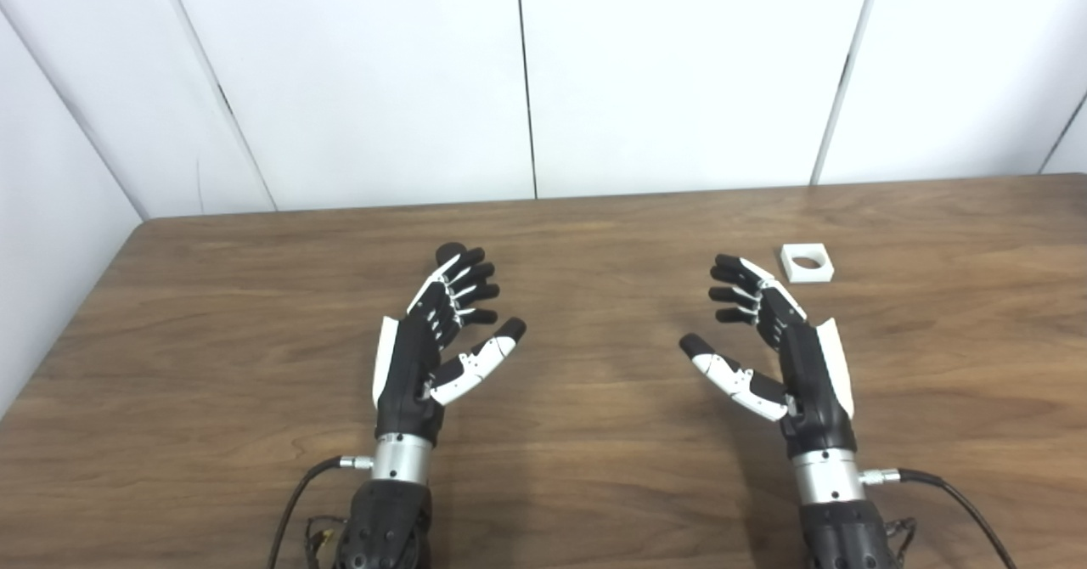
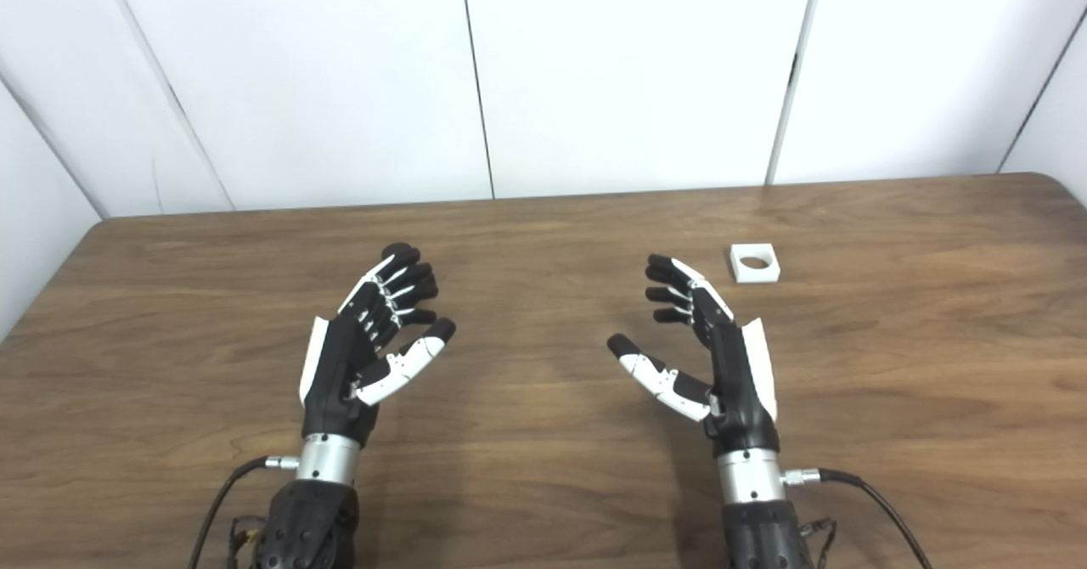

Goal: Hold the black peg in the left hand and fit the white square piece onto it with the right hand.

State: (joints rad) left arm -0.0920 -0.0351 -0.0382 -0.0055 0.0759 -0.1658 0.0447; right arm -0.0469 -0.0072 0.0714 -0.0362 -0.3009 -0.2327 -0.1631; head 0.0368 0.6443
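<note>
The white square piece [image 1: 807, 263] with a round hole lies flat on the wooden table [image 1: 594, 399], just beyond and right of my right hand [image 1: 777, 340]. That hand hovers open, palm inward, fingers apart, holding nothing. My left hand [image 1: 433, 340] mirrors it on the left, open and empty too. A small dark rounded shape [image 1: 448, 251], apparently the black peg, peeks out right behind the left hand's fingertips and is mostly hidden by them. In the right eye view it merges with the left hand [image 2: 365, 340].
White wall panels [image 1: 526, 76] rise behind the table's far edge. The table's left edge runs diagonally at the left. Cables trail from both wrists near the bottom edge. Bare wood separates the two hands.
</note>
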